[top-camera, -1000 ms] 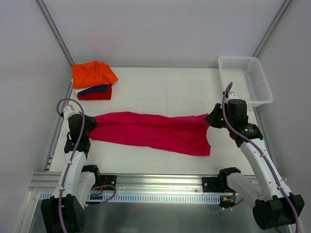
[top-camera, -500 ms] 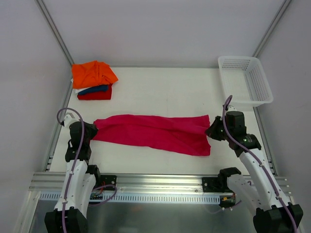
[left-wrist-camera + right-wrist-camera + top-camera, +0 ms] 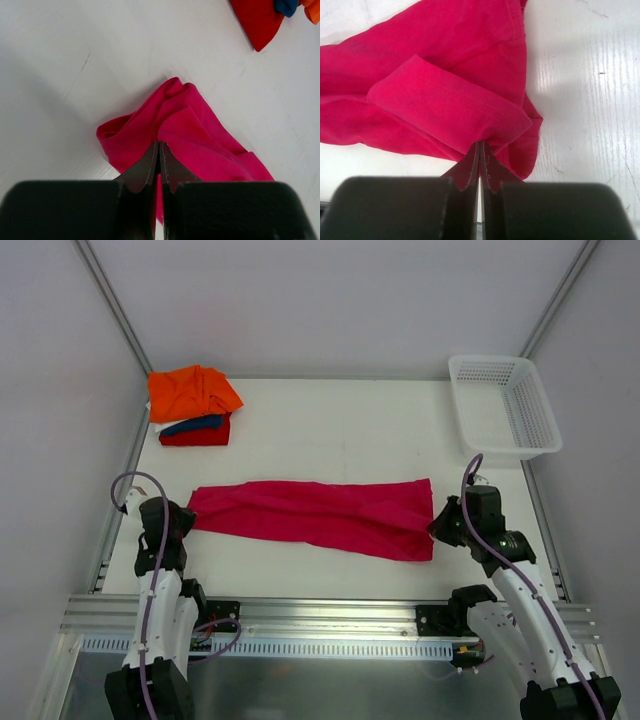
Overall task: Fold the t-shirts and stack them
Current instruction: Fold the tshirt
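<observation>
The magenta-pink t-shirt [image 3: 315, 515] lies stretched in a long band across the table between both arms. My left gripper [image 3: 186, 520] is shut on its left end, seen bunched in the left wrist view [image 3: 190, 130]. My right gripper [image 3: 436, 529] is shut on its right end, where a folded hem [image 3: 450, 105] lies over the cloth. At the back left sits a pile with the orange t-shirt [image 3: 190, 392] on top, the dark blue one [image 3: 192, 424] and the red one [image 3: 197, 436] beneath. A red corner [image 3: 257, 22] shows in the left wrist view.
A white plastic mesh basket [image 3: 505, 405] stands at the back right corner. Metal frame posts rise at both back corners. A rail [image 3: 320, 625] runs along the table's near edge between the arm bases.
Both grippers have drawn back toward the near edge, dragging the pink shirt with them. The shirt now lies closer to the near edge and flatter, still stretched between them.
</observation>
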